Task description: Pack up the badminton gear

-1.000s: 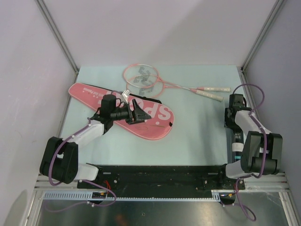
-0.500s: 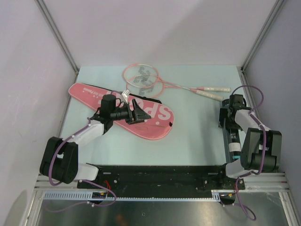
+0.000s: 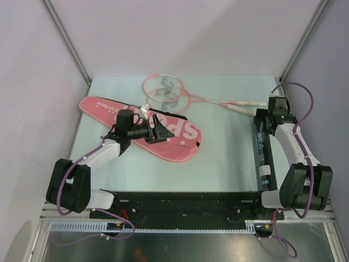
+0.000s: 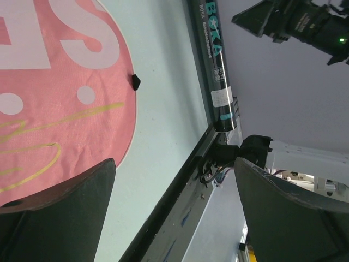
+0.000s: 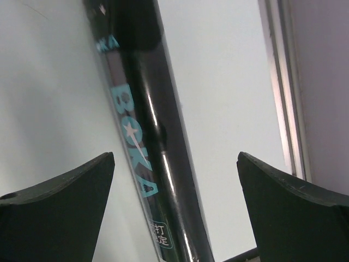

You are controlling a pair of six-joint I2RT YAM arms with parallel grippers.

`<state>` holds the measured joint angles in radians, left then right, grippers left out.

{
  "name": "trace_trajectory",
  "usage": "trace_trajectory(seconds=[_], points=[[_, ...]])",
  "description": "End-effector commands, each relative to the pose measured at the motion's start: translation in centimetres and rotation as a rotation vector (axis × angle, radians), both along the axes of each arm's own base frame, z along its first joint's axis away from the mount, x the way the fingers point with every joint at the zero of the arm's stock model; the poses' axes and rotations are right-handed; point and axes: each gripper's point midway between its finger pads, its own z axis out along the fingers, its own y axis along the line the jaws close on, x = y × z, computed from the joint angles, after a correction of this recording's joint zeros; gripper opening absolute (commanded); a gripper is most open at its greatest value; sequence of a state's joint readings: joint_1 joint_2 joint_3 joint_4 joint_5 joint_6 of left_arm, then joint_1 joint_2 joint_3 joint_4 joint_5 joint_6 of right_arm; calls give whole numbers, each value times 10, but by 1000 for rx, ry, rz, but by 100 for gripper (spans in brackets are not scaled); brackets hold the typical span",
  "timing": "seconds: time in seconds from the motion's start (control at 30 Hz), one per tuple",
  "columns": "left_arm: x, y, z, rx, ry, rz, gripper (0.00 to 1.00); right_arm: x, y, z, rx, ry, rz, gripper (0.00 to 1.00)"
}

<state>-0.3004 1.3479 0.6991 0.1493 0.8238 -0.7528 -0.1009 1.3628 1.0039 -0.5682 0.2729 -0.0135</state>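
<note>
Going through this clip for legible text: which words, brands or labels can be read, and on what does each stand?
"BOKA": teal letters along the dark tube.
"SP": large white letters on the pink racket bag; the rest of the word is hidden.
Small white lettering on the bag's narrow end: too small to read.
Small label lower on the tube, Chinese characters: cut off, not readable in full.
Dark print on the racket strings: too blurred to read.

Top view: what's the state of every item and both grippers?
left gripper, open, over the pink bag, holding nothing
right gripper, open, above the dark tube, not gripping it
dark tube, lying flat along the table's right edge
pink bag, lying flat; zipped or not, cannot tell
rackets, two, crossed, flat at the far side, outside the bag
shuttlecock, loose at the bag's far edge
</note>
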Motion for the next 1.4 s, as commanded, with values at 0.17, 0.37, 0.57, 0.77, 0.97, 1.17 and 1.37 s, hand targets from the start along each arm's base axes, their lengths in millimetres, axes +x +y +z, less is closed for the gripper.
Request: trace_trajectory(seconds=[0.17, 0.37, 0.57, 0.77, 0.97, 1.17, 1.37], points=[[11, 11, 12, 20, -115, 15, 99, 75, 134, 82, 105, -364, 259, 100], [27, 27, 12, 127, -188, 90, 100, 108, 291, 57, 660, -348, 719, 100], [34, 44, 9, 217, -192, 177, 95, 139, 342, 4, 787, -234, 815, 91], [35, 61, 27, 187, -156, 265, 93, 149, 394, -51, 706, -78, 976, 91], [25, 80, 31, 227, -127, 328, 94, 147, 419, -77, 624, -23, 1129, 87], [14, 107, 21, 276, 47, 496, 93, 118, 434, -94, 557, 44, 1250, 70], [19, 129, 20, 237, 147, 643, 94, 113, 441, -81, 439, -9, 1239, 38]])
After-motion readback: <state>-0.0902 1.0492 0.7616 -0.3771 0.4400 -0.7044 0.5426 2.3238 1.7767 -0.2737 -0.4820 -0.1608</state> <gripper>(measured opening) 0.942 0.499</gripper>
